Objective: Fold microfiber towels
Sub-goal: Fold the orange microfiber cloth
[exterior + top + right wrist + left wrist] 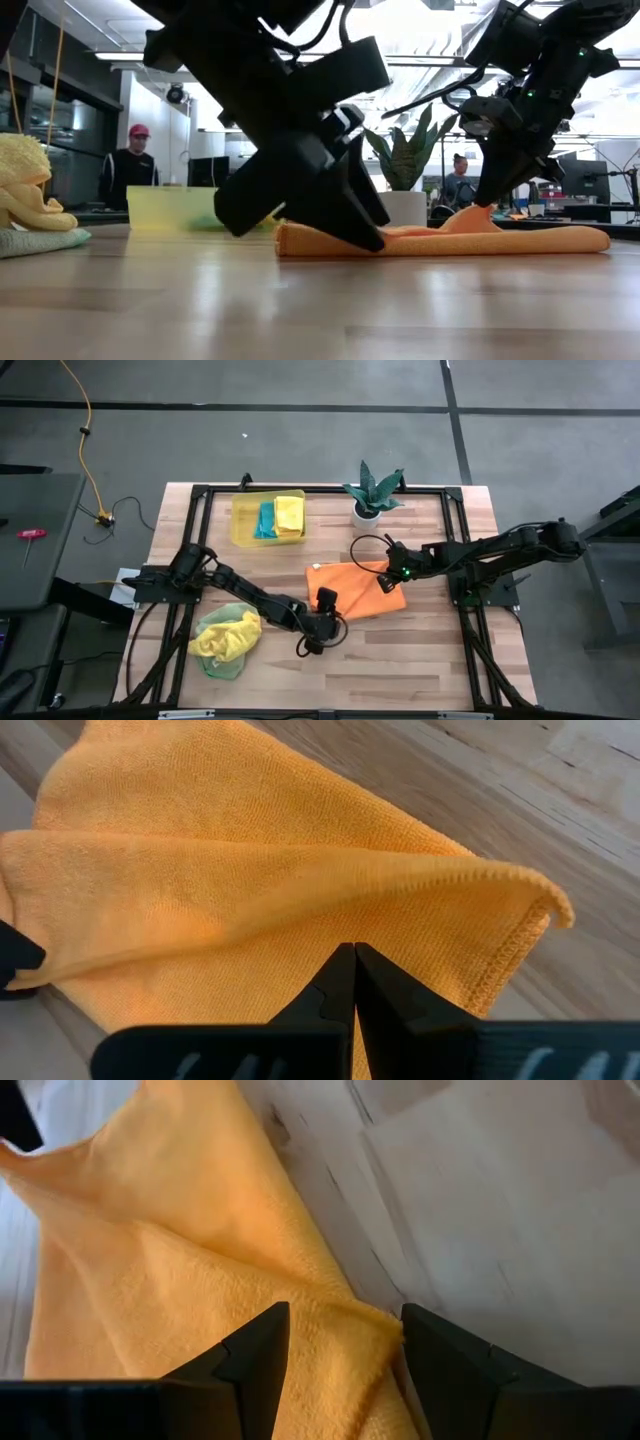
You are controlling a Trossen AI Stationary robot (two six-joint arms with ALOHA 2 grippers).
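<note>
1. High view shows the orange towel lying mid-surface, partly folded.
2. Right gripper has its fingers together, clamped on the towel's right edge, which is lifted.
3. Left gripper sits at the towel's near corner, with fingers apart around it.
4. Yellow towel lies on a green towel at the left; the yellow bin holds folded towels.

no readable text, labels or signs

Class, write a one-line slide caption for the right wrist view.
Right gripper shut on the orange towel, lifting its stitched edge off the wooden table.
</note>
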